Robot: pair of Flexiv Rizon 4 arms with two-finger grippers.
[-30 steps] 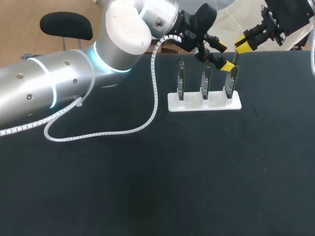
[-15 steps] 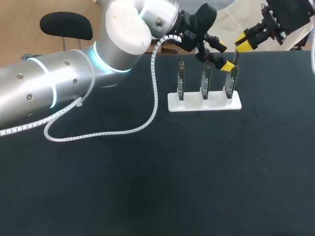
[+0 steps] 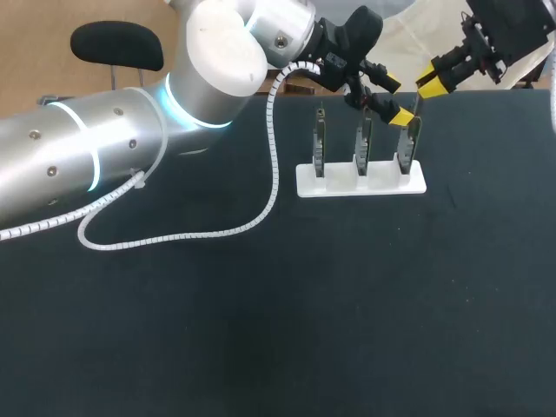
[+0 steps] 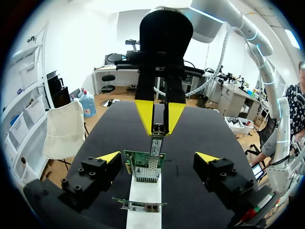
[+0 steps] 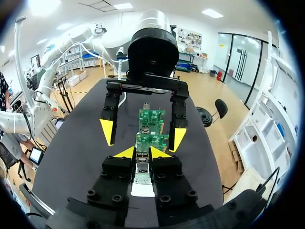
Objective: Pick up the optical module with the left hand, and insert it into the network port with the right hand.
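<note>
Judging by how things lay, pickup and handover were done. The small silver optical module [image 4: 156, 143] sat clamped between the fingers of the right gripper [image 4: 159, 126], pointing down at the top edge of the rightmost green circuit card [image 3: 408, 143] in the white slotted stand [image 3: 360, 184]. Whether it had entered the port I could not tell, so seating it was left. The left gripper [image 3: 393, 101] hung spread wide and empty, its fingers flanking that card without touching. The right arm reached in from the far right corner.
</note>
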